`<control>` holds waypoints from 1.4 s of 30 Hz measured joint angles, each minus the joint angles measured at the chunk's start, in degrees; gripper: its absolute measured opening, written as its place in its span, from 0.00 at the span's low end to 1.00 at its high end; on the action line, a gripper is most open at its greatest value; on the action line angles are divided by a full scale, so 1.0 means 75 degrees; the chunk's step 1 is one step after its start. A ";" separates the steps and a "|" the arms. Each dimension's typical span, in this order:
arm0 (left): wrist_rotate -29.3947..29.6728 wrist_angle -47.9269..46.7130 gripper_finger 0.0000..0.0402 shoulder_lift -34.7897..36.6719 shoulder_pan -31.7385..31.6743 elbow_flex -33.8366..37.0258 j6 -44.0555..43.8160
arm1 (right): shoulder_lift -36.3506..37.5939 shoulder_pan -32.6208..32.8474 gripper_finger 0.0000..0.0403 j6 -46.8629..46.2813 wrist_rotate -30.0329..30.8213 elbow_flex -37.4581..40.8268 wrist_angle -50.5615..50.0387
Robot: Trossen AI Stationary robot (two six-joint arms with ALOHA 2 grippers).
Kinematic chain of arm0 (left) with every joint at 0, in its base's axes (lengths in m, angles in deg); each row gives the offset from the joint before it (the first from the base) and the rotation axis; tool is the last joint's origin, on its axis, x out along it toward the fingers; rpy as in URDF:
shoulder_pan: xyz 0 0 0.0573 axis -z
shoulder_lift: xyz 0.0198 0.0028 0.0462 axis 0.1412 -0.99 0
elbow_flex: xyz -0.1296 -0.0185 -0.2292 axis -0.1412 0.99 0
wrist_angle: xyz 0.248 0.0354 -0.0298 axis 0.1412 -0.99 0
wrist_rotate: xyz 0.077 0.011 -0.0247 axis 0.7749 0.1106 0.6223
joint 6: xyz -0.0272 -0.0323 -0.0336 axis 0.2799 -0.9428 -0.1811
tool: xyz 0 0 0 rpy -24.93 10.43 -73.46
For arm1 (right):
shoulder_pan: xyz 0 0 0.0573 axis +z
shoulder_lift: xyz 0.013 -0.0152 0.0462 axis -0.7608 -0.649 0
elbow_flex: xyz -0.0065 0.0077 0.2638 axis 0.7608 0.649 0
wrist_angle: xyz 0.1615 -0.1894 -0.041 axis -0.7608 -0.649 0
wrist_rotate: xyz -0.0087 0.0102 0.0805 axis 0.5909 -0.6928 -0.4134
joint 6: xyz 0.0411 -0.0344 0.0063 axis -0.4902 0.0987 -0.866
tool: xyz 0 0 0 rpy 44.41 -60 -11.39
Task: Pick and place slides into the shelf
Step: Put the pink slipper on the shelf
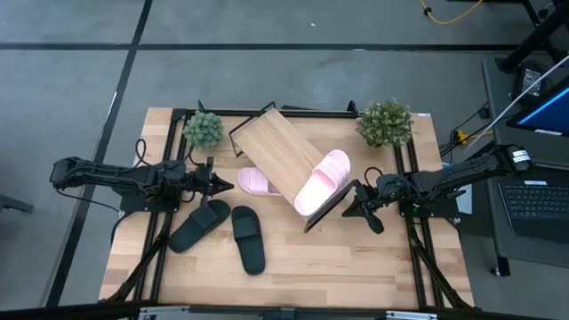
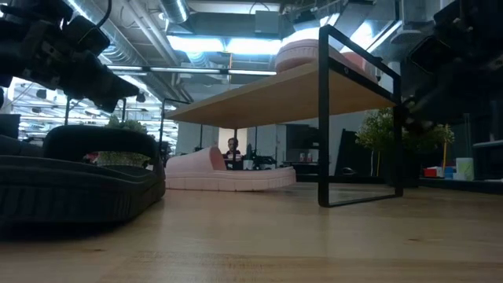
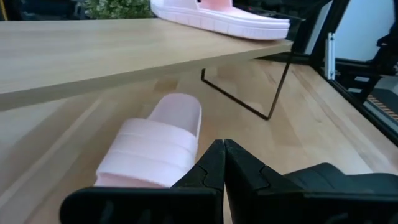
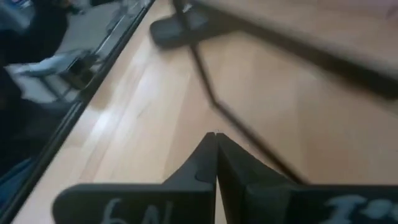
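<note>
The shelf point(image 1: 280, 160) stands slantwise in the middle of the table on its thin black frame. One pink slide point(image 1: 322, 180) lies sole down on the shelf's right end. The other pink slide point(image 1: 256, 182) rests on the table, partly under the board. Two black slides point(image 1: 200, 225) point(image 1: 249, 238) lie on the table nearer the front edge. My left gripper point(image 3: 222, 149) is shut, its tips well above the table and short of the pink slide point(image 3: 155, 152) on it. My right gripper point(image 4: 216, 140) is shut and raised at the shelf's right end, by its frame bar point(image 4: 249, 140). My right gripper's shut fingertips point(image 1: 348, 203) stand right at the shelf's black frame, at its right end; I cannot tell whether they touch it. My left gripper's shut tips are higher than the pink slide and short of it, and I see no touch.
Two small potted plants point(image 1: 204, 129) point(image 1: 385, 123) stand at the table's far corners. Black table rails run along the left and right sides. Bare wood lies in front of the shelf on the right point(image 1: 356, 258). A laptop point(image 1: 533, 200) sits beyond the right edge.
</note>
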 joint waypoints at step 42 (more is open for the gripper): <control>0.0536 0.1629 0.00 -0.2017 0.0358 0.0000 -0.0671 | 0.0006 0.0405 0.02 -0.0177 -0.1640 0.0000 -0.0088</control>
